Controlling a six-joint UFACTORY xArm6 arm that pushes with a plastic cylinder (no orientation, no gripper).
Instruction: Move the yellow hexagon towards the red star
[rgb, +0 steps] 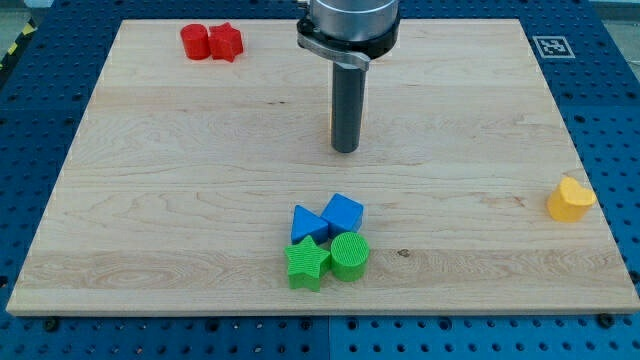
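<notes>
My tip (345, 150) rests on the board (180, 180) a little above its middle, under the dark rod. A thin yellow-orange sliver (333, 122) shows at the rod's left edge, just above the tip. It is a block mostly hidden behind the rod, and I cannot make out its shape. The red star (227, 42) lies at the view's top left, far up and to the left of my tip. A red cylinder (195, 42) touches the star's left side.
A yellow heart-like block (570, 199) sits at the board's right edge. Below my tip lies a tight cluster: a blue triangle (307, 223), a blue cube (343, 213), a green star (308, 262) and a green cylinder (350, 256).
</notes>
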